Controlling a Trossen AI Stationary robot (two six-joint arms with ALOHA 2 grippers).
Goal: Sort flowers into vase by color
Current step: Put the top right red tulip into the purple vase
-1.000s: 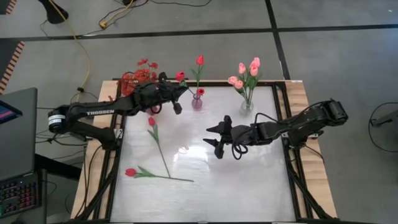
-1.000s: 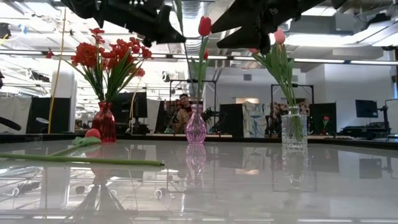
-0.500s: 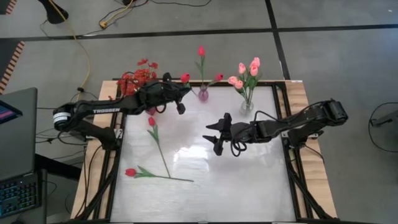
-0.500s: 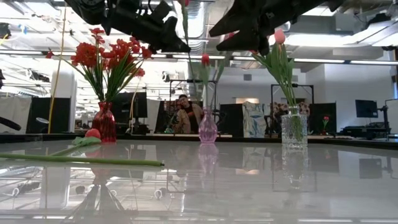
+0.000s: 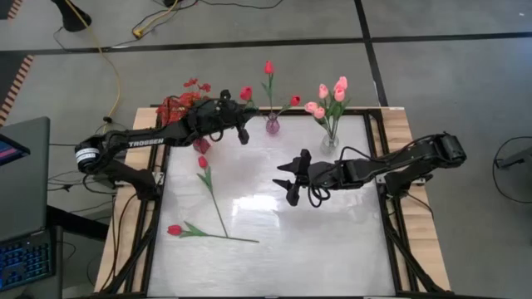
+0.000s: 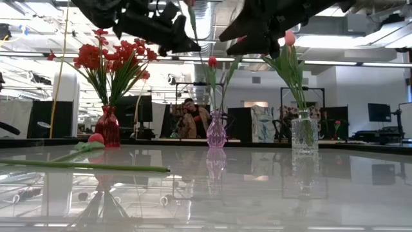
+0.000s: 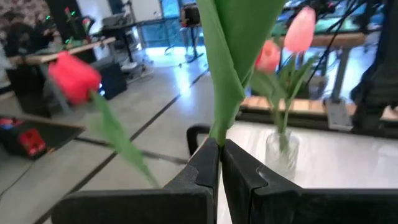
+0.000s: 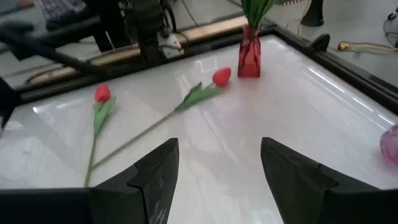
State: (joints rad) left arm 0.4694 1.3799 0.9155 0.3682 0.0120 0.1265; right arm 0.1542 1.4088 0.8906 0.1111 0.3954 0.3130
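The left arm reaches long across the far edge of the table, its forearm passing over the red vase (image 5: pixel 200 145), so that the left gripper (image 5: pixel 242 133) hangs in the air just beside the pink vase (image 5: pixel 273 125), on the red vase's side. Its fingers (image 7: pixel 208 163) are pressed together on the green stem of a red tulip (image 5: pixel 246 93); the bud stands above the gripper, close to the pink vase, and the stem has not gone into the neck. Two red tulips already stand in the pink vase (image 6: pixel 215 131).

The right arm comes in from the opposite side, stretched low and nearly level, with the right gripper (image 5: pixel 289 177) hovering over the middle of the table, nearer than the pink vase and well apart from it. Its fingers (image 8: pixel 158 177) are spread wide and hold nothing.

The clear vase (image 5: pixel 330 141), beside the pink vase, holds the pink tulips (image 5: pixel 327 98). Two more red tulips (image 5: pixel 203 199) lie flat on the table, nearer than the red vase with its red blossoms (image 6: pixel 111 58).
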